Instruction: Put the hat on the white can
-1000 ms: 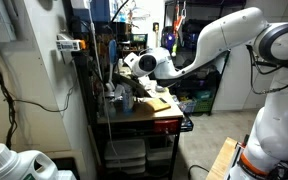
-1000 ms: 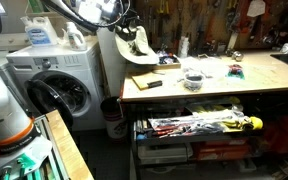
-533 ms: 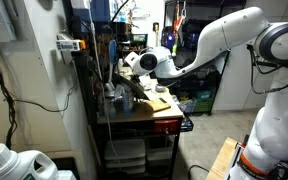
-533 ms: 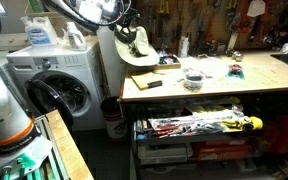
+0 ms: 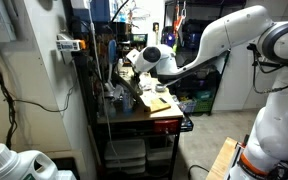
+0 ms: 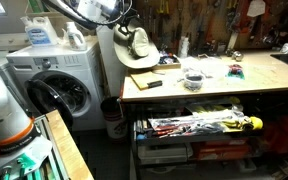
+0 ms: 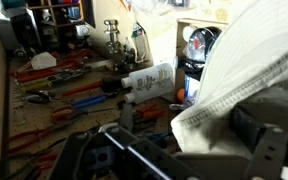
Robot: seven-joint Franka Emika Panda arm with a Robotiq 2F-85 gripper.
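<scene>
The hat is tan and woven and sits raised at the workbench's far left end, tilted steeply. In the wrist view the hat fills the right side. Its brim edge hangs between the wide-apart fingers of my gripper, which is open. In an exterior view my gripper is at the hat's upper edge. The white can lies crosswise in the wrist picture, with its right end by a bluish patch at the hat's edge. In the second exterior view the can stands just right of the hat. The hat does not rest on it.
Slim clear bottles stand behind the can, and red-handled tools are spread to the left. The workbench carries a dark tool and a small round dish. A washing machine stands beside the bench.
The jaws have opened wider. The hat is still tilted. The wrist has risen slightly.
</scene>
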